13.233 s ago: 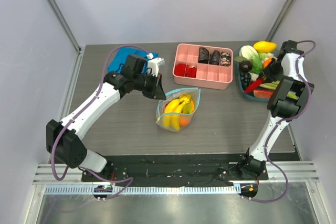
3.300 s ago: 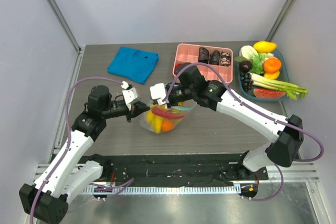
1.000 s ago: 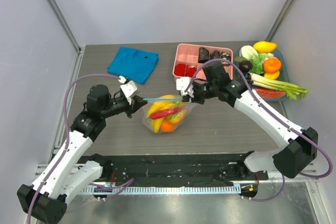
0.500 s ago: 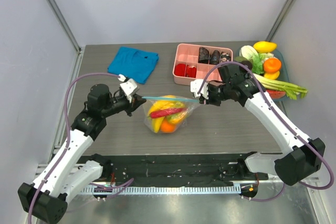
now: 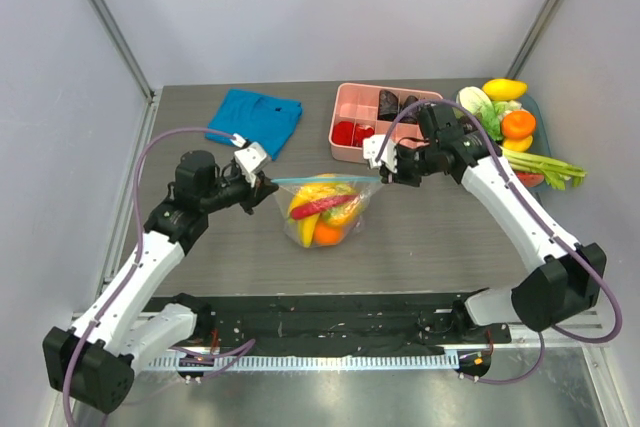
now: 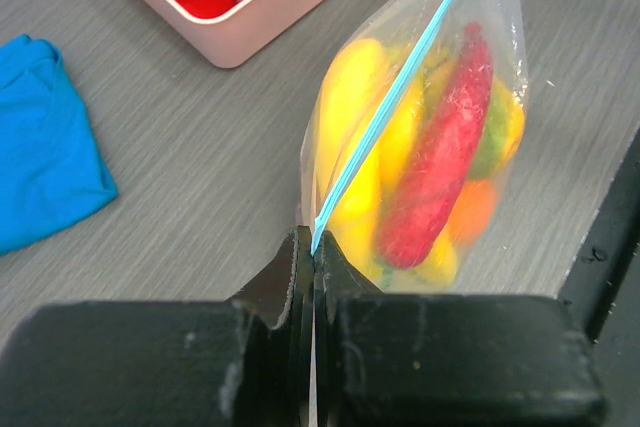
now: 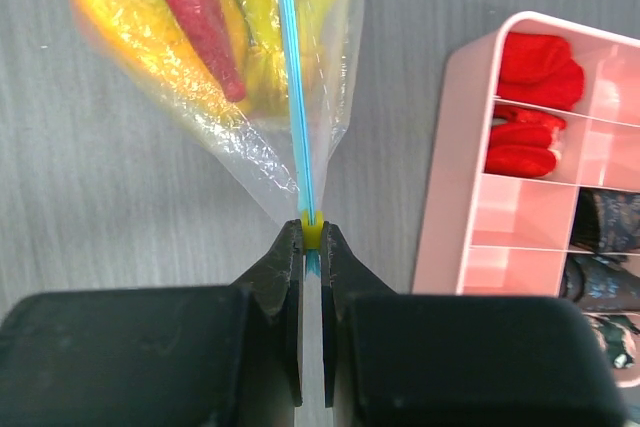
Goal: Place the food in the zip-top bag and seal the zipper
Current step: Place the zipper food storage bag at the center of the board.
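The clear zip-top bag (image 5: 325,209) hangs between my two grippers above the table middle, holding a yellow banana bunch (image 6: 350,117), a red chili-like piece (image 6: 445,152) and an orange (image 5: 327,233). Its teal-blue zipper (image 5: 320,181) is stretched taut in a straight line. My left gripper (image 5: 268,183) is shut on the zipper's left end (image 6: 316,237). My right gripper (image 5: 381,178) is shut on the small yellow slider (image 7: 313,231) at the zipper's right end. The zipper also shows in the right wrist view (image 7: 292,77).
A pink compartment box (image 5: 384,152) with red and dark pieces stands behind the bag. A teal tray (image 5: 468,169) of toy vegetables and fruit sits at the back right. A folded blue cloth (image 5: 255,117) lies at the back left.
The right gripper has slid along the zipper from the bag's middle to its right end. The bag has lifted and moved slightly right; the zipper is now taut.
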You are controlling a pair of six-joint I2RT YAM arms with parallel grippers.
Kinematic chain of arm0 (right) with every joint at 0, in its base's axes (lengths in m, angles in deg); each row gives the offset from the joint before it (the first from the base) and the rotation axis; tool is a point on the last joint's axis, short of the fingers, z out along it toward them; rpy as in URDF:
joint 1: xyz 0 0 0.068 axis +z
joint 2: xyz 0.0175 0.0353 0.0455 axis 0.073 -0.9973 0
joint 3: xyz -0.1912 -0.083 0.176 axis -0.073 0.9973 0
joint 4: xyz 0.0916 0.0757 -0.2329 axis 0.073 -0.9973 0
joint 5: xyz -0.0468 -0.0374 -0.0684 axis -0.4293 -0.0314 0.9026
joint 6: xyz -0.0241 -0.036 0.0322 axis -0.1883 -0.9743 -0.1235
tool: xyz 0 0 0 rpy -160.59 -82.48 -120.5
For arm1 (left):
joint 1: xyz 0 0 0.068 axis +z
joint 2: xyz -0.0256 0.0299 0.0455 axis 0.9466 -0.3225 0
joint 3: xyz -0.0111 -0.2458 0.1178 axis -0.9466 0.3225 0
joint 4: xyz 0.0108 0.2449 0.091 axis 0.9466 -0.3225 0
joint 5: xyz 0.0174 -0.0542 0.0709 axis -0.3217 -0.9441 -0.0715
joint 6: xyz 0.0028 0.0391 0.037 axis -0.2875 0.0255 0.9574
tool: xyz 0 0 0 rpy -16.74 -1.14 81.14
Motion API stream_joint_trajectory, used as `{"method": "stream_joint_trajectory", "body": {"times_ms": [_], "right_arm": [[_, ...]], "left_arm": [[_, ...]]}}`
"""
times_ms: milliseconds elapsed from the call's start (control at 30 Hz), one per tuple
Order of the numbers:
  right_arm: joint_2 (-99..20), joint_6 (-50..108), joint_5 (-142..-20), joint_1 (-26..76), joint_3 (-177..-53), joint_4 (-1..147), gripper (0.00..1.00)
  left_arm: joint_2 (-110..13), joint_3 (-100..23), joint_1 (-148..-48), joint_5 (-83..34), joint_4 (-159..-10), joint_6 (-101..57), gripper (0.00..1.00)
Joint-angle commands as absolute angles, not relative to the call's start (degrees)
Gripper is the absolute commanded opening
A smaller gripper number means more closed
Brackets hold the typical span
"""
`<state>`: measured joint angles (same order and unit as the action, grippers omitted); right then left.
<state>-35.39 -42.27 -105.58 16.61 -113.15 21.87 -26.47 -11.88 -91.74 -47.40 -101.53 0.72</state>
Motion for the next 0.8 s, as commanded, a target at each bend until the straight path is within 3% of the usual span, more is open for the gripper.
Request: {"method": "stream_joint_trajectory", "body": {"times_ms": [0, 233, 333, 567, 767], "right_arm": [[-37.37, -44.14, -100.84, 13.92, -119.31, 19.63, 0.01], [-37.02, -44.05, -99.96, 13.74, -122.05, 19.81, 0.01], [-33.78, -43.88, -102.07, 14.27, -119.34, 19.55, 0.01], [-27.09, -38.34, -101.90, 20.23, -99.50, 20.42, 0.01], [-21.11, -32.28, -101.37, 27.10, -89.54, 20.78, 0.01]], "left_arm": [[-28.86, -16.48, -89.20, -44.93, -97.10, 3.51, 0.00], [-33.53, -19.83, -87.79, -48.71, -95.42, 5.26, 0.00], [-33.09, -18.60, -87.18, -56.34, -100.41, 11.30, 0.00], [-34.49, -12.18, -87.62, -61.54, -118.24, 26.07, 0.00], [-34.41, -11.31, -87.79, -63.13, -131.72, 36.10, 0.00]]}}
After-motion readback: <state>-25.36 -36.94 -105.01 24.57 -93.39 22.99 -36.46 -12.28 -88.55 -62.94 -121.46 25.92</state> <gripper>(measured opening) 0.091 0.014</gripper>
